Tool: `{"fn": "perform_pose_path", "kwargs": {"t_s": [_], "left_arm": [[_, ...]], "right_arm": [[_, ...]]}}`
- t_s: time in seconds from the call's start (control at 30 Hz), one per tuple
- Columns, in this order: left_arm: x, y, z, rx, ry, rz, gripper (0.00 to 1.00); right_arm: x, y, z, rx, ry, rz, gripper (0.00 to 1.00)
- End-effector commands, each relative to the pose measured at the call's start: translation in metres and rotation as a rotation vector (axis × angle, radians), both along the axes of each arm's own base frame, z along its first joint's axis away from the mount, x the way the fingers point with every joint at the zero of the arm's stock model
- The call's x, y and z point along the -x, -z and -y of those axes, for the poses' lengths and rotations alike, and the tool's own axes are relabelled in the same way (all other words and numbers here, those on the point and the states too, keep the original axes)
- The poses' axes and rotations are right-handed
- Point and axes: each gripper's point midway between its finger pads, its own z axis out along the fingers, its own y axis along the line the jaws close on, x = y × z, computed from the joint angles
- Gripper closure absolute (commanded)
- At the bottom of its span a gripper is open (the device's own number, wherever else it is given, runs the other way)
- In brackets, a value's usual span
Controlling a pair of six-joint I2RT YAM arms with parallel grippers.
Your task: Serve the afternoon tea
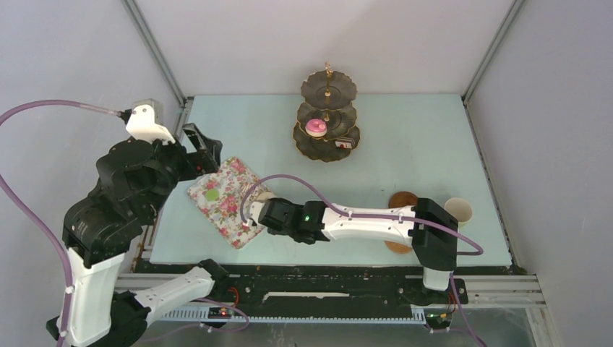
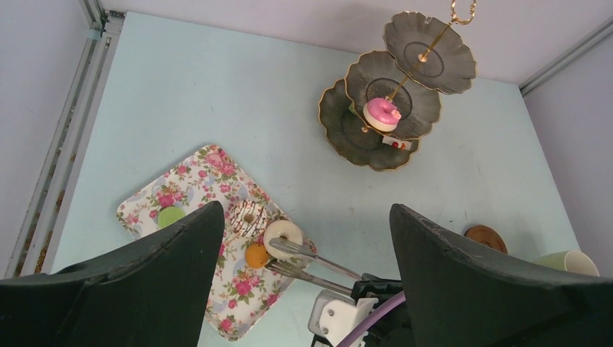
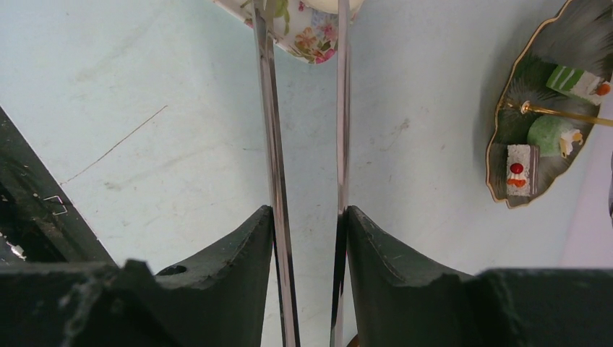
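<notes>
With right tool [image 3: 307,217] pinched on tongs [image 3: 269,130], aimed lengthwise straight at white doughnut [image 2: 272,233], with left tool [image 2: 305,210] gaping empty overhead

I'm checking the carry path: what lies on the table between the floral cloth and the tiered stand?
Nothing: the left wrist view shows only bare table between the floral cloth and the tiered stand, and the top view agrees.

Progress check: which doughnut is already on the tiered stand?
The pink doughnut: it sits on the middle tier of the stand. The white doughnut is not served yet; it lies on the floral-print cloth, at the tips of the tongs.
</notes>
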Motion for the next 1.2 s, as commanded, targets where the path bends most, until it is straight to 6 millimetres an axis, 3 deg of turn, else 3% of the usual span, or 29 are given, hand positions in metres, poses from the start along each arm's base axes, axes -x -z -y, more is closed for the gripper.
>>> {"fn": "perform_pose_path", "kwargs": {"t_s": [0.0, 0.43, 0.63, 0.8, 0.97, 1.17], "left_arm": [[0.001, -0.006, 0.000, 0.016, 0.002, 0.027, 0.08], [-0.001, -0.006, 0.001, 0.018, 0.002, 0.030, 0.08], [-0.003, -0.006, 0.004, 0.018, 0.007, 0.026, 0.08], [-0.004, -0.005, 0.005, 0.017, 0.012, 0.023, 0.08], [-0.004, -0.004, 0.005, 0.015, 0.012, 0.020, 0.08], [-0.004, -0.003, 0.007, 0.016, 0.016, 0.017, 0.08]], "right_arm": [[-0.010, -0.020, -0.014, -0.056, 0.012, 0.057, 0.57], [-0.013, -0.015, -0.011, -0.027, 0.023, 0.023, 0.58], [-0.012, -0.021, -0.012, -0.048, 0.017, 0.010, 0.73], [-0.008, -0.036, -0.019, -0.102, 0.009, -0.026, 0.82], [-0.002, -0.064, -0.021, -0.215, 0.020, -0.107, 0.86], [0.014, -0.095, -0.012, -0.440, 0.056, -0.472, 0.88]]}}
